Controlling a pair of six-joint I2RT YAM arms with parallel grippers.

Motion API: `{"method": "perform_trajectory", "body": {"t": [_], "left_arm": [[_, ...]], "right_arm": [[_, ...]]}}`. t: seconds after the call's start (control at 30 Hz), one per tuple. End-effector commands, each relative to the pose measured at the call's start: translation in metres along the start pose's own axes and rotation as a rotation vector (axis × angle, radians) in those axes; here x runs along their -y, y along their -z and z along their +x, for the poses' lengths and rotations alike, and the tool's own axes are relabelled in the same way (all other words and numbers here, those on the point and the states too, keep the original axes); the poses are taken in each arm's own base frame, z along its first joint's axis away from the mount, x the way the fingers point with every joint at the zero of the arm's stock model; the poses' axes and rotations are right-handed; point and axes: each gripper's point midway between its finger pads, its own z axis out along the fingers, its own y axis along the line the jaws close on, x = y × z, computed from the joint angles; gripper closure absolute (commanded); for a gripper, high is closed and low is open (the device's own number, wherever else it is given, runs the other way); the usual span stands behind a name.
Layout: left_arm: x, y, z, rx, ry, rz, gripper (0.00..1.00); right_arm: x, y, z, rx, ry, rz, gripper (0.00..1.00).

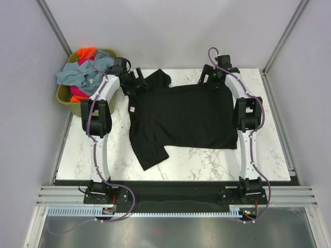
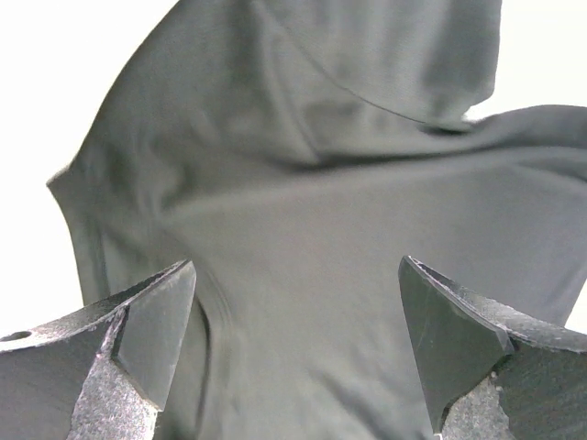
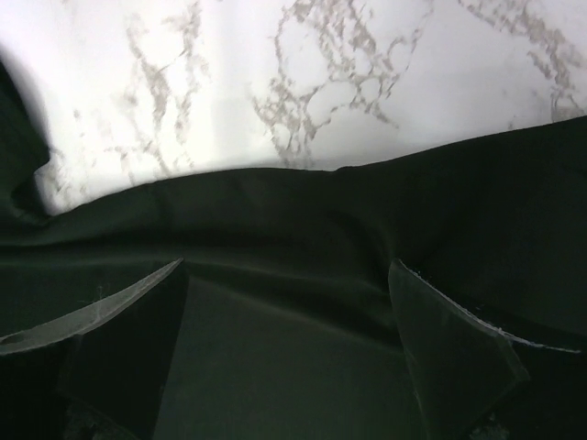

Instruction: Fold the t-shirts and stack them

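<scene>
A large black t-shirt (image 1: pixel 181 116) lies spread on the marble table (image 1: pixel 269 155), one sleeve pointing to the near left, another at the far left. A small white tag (image 1: pixel 132 109) shows at its left edge. My left gripper (image 1: pixel 138 82) is open over the far-left sleeve; the left wrist view shows black cloth (image 2: pixel 321 229) between its spread fingers (image 2: pixel 156 321). My right gripper (image 1: pixel 209 81) is open over the shirt's far right edge; the right wrist view shows the cloth edge (image 3: pixel 303 238) and bare marble (image 3: pixel 321 73) beyond. Grey-blue (image 1: pixel 85 72), orange (image 1: pixel 85 53) and magenta-pink (image 1: pixel 77 93) shirts lie in the basket.
The olive-green plastic basket (image 1: pixel 63 95) stands on the table's far left corner, beside my left arm. Grey walls with metal posts enclose the table. A black strip and a metal rail run along the near edge by the arm bases.
</scene>
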Motion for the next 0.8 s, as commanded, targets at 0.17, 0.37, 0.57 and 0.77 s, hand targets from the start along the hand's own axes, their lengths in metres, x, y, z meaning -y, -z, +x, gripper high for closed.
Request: {"method": "perform_trajectory", "body": {"t": [0.17,0.37,0.57,0.77], "left_arm": [[0.053,0.194,0.001,0.364,-0.127,-0.134,0.00],[0.015,0.178,0.159,0.138,0.100,0.235,0.00],[-0.003,0.203,0.268,0.126,0.071,0.020,0.11],[-0.033,0.212,0.336,-0.033,0.112,-0.073,0.33]], "right_arm": [[-0.060,0.148,-0.027,0.145,0.093,-0.070,0.02],[-0.062,0.201,0.065,0.136,0.102,-0.070,0.02],[-0.045,0.242,0.129,0.139,0.096,-0.074,0.02],[-0.039,0.257,0.155,0.131,0.098,-0.089,0.02]]}}
